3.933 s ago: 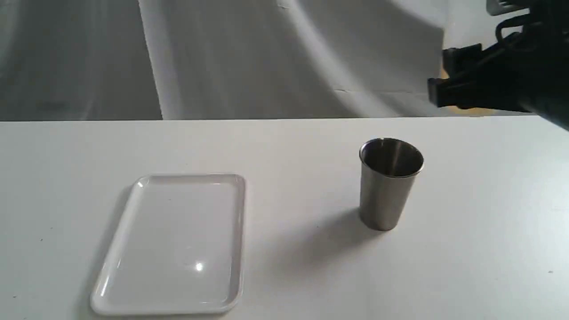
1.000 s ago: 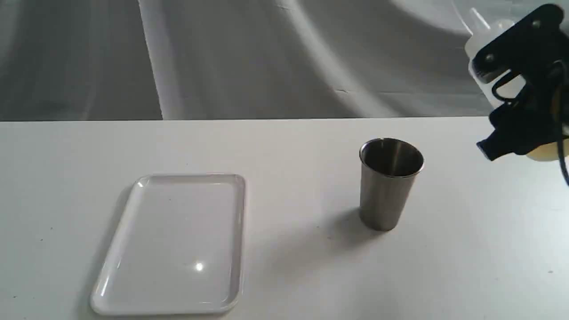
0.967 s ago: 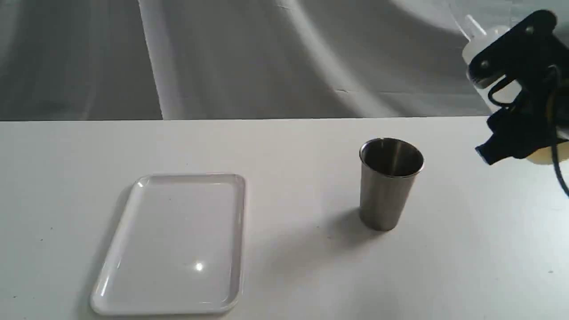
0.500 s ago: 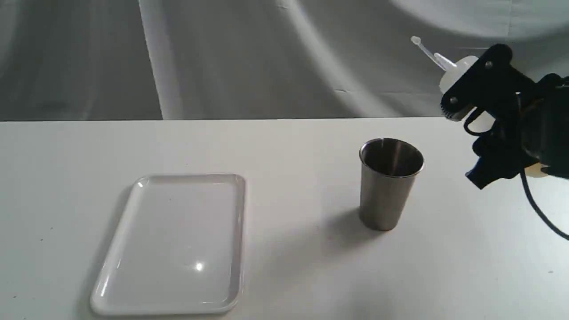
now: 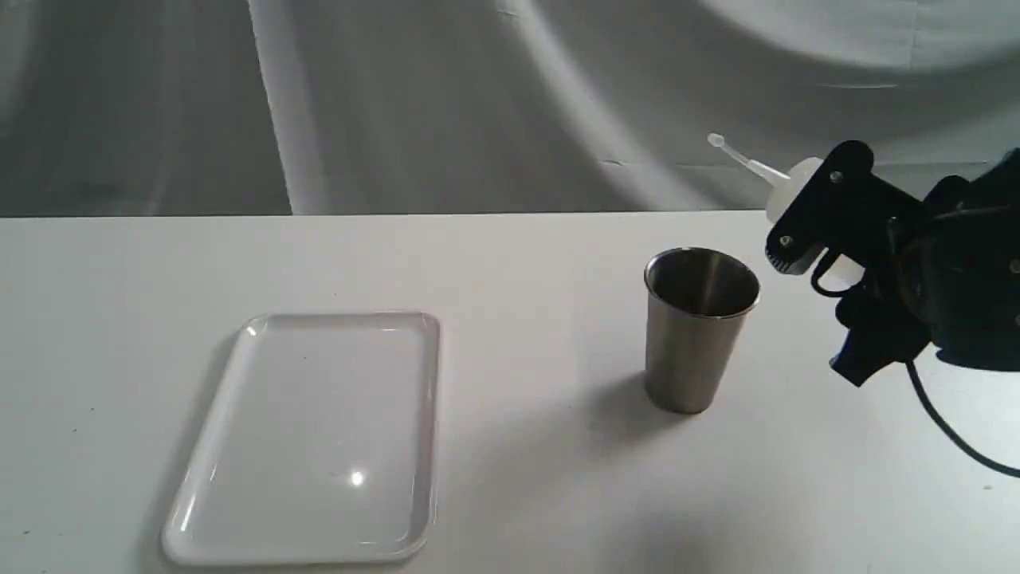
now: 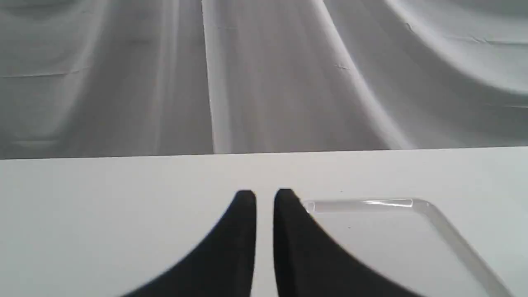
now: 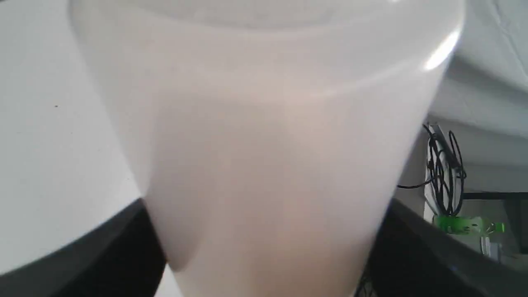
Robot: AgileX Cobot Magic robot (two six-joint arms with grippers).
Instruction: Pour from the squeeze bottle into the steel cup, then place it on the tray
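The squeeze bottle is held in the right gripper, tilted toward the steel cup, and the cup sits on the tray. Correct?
Not quite. The exterior view shows the steel cup standing on the bare table, apart from the tray. The rest holds: the right gripper grips the squeeze bottle, tilted toward the cup.

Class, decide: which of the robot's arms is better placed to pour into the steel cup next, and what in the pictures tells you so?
Right. The right gripper already holds the squeeze bottle, tilted with its nozzle toward the steel cup. The left gripper is empty, beside the tray.
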